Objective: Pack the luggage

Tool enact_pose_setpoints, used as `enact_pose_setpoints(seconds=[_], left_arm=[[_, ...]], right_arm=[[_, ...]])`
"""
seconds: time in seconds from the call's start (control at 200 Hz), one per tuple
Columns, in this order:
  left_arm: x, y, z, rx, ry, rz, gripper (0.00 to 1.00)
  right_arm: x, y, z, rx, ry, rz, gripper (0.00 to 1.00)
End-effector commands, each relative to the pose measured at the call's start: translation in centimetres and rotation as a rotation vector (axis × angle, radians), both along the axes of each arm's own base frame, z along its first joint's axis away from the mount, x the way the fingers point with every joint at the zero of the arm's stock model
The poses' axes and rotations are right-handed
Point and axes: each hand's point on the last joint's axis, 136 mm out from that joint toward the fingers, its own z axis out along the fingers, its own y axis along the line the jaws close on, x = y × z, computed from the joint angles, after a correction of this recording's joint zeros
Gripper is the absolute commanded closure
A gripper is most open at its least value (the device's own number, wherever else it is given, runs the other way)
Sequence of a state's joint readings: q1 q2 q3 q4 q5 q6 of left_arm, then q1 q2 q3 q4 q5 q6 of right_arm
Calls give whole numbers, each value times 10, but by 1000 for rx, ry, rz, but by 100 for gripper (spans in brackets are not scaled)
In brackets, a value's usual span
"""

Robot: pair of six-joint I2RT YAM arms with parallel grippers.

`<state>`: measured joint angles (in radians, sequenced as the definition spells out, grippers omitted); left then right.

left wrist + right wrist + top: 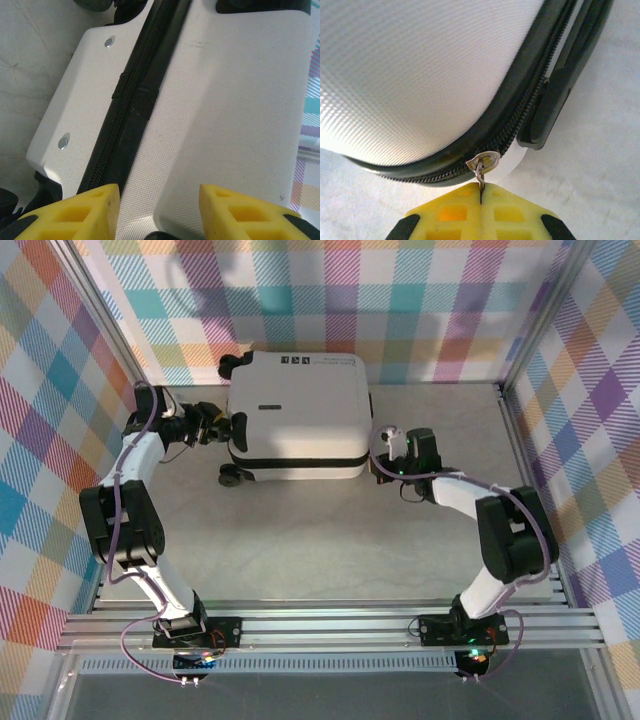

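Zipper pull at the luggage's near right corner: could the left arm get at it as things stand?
Probably not. The right arm's jaws are shut on the zipper pull, and the closed luggage lies between it and the left arm, whose jaws sit at the opposite side.

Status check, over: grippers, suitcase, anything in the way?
Left gripper closed on wheel of small white hard-shell suitcase. Right gripper shut on silver metal zipper pull. Suitcase lid down. No obstruction seen.

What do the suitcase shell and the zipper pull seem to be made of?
The shell is probably hard plastic, white and matte, judging by its fine grid-like texture. The zipper pull looks like metal: it is silvery and shiny, with bright glints.
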<state>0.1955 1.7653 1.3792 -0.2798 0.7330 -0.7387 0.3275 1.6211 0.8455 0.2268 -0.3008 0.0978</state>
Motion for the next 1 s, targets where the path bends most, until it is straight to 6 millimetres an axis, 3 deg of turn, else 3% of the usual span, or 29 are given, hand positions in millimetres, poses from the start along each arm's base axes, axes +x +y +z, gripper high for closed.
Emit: enact_pose_setpoints(seconds=[0.0,0.2,0.215,0.25,0.37,0.455,0.515,0.62,0.745,0.76,0.885,0.995], left_arm=[[7,7,6,38,-88,-59,68],[3,34,4,41,-90,-34,67],[1,46,1,40,-70,-11,67],[0,54,-1,56,-52,-1,66],[5,58,2,84,-41,-16,62],[8,56,11,80,-69,-24,56],[6,57,15,109,-55,-23,43],[0,56,28,161,-62,-19,30],[-14,63,45,296,-51,17,25],[-16,53,48,316,-52,-3,25],[-29,33,85,505,-80,-22,22],[-33,-13,122,620,-157,-107,21]], right_arm=[[-20,25,45,47,-153,87,100],[-67,30,41,58,-144,106,100],[-71,32,39,54,-141,111,100],[-81,37,36,48,-138,127,100],[-108,57,21,36,-99,197,100],[-112,62,14,40,-79,204,100],[-109,61,12,35,-86,191,100],[-104,64,18,38,-105,192,100],[-102,66,21,41,-114,199,100],[-101,67,21,42,-115,199,100],[-101,68,17,44,-108,201,100],[-101,69,13,50,-98,199,100]])
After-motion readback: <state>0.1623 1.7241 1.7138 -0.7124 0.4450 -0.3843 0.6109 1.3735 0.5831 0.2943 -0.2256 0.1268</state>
